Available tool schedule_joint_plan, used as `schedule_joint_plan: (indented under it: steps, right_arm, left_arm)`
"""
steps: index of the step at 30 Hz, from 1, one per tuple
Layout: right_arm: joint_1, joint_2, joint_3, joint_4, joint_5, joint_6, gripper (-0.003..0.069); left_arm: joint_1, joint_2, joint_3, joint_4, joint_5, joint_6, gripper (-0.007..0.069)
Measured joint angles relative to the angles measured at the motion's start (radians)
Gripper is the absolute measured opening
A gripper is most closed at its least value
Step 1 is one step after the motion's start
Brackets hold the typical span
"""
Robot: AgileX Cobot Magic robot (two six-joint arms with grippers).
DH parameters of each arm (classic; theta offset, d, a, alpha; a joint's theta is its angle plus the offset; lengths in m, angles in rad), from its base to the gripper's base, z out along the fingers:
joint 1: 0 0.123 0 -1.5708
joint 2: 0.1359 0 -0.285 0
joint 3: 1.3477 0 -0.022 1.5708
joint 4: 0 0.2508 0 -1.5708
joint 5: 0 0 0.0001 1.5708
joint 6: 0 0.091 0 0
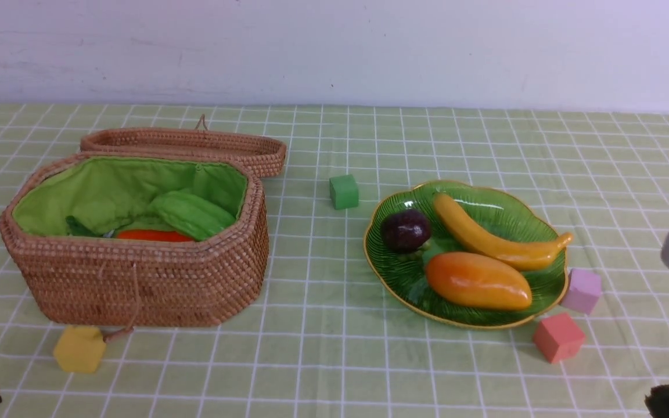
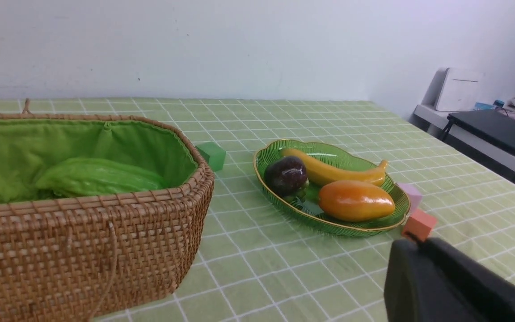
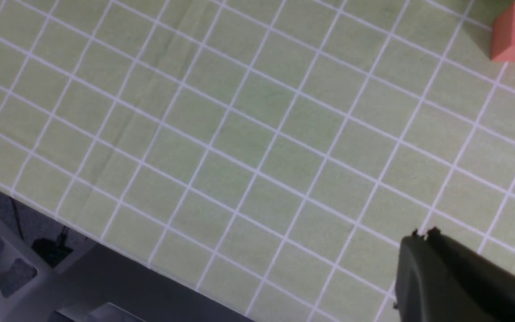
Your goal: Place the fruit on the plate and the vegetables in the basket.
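**Fruit on the plate, vegetables in the basket**

We see the plate on the right half of the counter, holding all three fruits: the banana along its far side, the mango along its near side, and the mangosteen at its left end. The banana and mango lie just beside each other.

The basket stands open on the left, its lid lying behind it. Inside, against the green lining, we see the gourd on top, the carrot partly under it, and a dark green bit at the left that we cannot identify. The eggplant is not visible to us.

Four foam cubes lie around: green between basket and plate, yellow in front of the basket, pink and red just beside the plate's right edge.

Both claws are drawn to the near edge of the counter. The left claw has its jaws together and empty; the right claw likewise is pressed together, holding nothing, over bare cloth.
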Motion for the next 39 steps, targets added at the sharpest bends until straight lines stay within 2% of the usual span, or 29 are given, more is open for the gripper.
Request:
schedule_joint_plan:
  steps: [16, 19, 22, 23, 24, 29, 30, 33, 39]
  right_arm:
    - [-0.003, -0.008, 0.004, -0.005, 0.007, 0.0, 0.0008]
    - [-0.086, -0.058, 0.02, -0.01, -0.003, -0.03, 0.0011]
    - [-0.286, -0.2, 0.11, 0.052, -0.091, -0.066, 0.0011]
    - [-0.286, -0.21, 0.117, 0.058, -0.091, -0.066, 0.0011]
    - [-0.392, -0.291, 0.189, 0.102, -0.156, -0.093, 0.0013]
    - [-0.621, -0.546, 0.444, 0.143, -0.374, -0.211, 0.0013]
    - [-0.628, -0.557, 0.457, 0.143, -0.393, -0.224, 0.0013]
    - [-0.712, -0.73, 0.681, 0.169, -0.577, -0.308, 0.001]
    - [-0.736, -0.897, 0.987, 0.136, -0.816, -0.327, -0.0005]
  left_arm:
    - [0.0, 0.0, 0.0, 0.0, 0.017, 0.0, -0.0013]
    - [0.0, 0.0, 0.0, 0.0, 0.017, 0.0, -0.0011]
    - [0.0, 0.0, 0.0, 0.0, 0.018, 0.0, -0.0009]
    - [0.0, 0.0, 0.0, 0.0, 0.018, 0.0, -0.001]
    - [0.0, 0.0, 0.0, 0.0, 0.018, 0.0, -0.0008]
    - [0.0, 0.0, 0.0, 0.001, 0.017, 0.0, -0.0003]
    - [0.0, 0.0, 0.0, 0.001, 0.017, 0.0, -0.0002]
    - [0.0, 0.0, 0.0, 0.001, 0.017, 0.0, 0.0]
    - [0.0, 0.0, 0.0, 0.002, 0.017, 0.0, 0.0007]
